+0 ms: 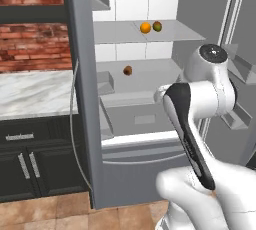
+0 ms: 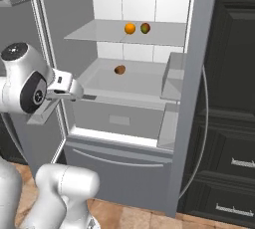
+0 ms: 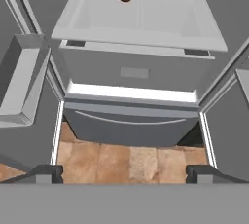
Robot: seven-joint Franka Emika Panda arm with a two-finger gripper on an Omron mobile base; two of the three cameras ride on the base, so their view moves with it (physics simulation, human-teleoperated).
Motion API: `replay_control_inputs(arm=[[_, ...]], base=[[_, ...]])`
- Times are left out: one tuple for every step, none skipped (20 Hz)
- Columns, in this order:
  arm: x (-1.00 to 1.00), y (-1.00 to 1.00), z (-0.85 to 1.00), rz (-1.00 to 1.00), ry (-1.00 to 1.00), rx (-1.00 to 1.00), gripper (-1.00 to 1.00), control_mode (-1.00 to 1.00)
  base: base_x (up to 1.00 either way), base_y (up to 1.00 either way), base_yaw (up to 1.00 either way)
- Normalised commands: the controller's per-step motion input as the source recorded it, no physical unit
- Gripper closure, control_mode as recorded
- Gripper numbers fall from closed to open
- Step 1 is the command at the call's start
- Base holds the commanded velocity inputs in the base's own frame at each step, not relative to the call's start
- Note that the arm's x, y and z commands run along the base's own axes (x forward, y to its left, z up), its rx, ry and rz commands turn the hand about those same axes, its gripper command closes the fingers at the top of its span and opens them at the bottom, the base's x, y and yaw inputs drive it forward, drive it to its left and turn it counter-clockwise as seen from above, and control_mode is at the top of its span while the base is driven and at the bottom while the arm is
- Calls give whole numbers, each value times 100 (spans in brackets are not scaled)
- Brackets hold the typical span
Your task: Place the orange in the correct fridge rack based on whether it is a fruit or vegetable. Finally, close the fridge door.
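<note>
a greenish-yellow fruit [image 1: 157, 26] sits on the upper shelf, a brown, possibly potato-like item [image 1: 128, 70] one shelf lower.

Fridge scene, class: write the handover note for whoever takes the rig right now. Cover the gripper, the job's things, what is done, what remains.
Gripper: open, holding nothing, aimed at the fridge's lower front.
Orange: resting on the fridge rack, beside the greenish-yellow fruit.
Brown round item: one shelf down.
Done: orange placed on the rack.
Left: the fridge door stands open; close it.
</note>
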Motion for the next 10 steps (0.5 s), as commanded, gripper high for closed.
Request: replay_control_inputs(arm=[[-83,73,2,10,-28,0,-100,-100],[-76,80,1,10,-28,0,-100,-100],[-60,93,0,9,-27,-1,-100,-100],[-57,93,1,9,-27,-1,-100,-100],[-55,91,0,9,-27,0,-100,-100],[-62,87,0,9,-27,0,-100,-100],[-68,88,0,9,-28,0,-100,-100],[-74,97,1,10,-29,-1,-100,-100],[-78,100,3,9,-29,-1,-100,-100],[-83,100,4,8,-31,-3,-100,-100]], base=[[0,0,0],[0,0,0],[0,0,0],[0,0,0],[0,0,0],[0,0,0],[0,0,0],[0,0,0],[0,0,0],[0,0,0]])
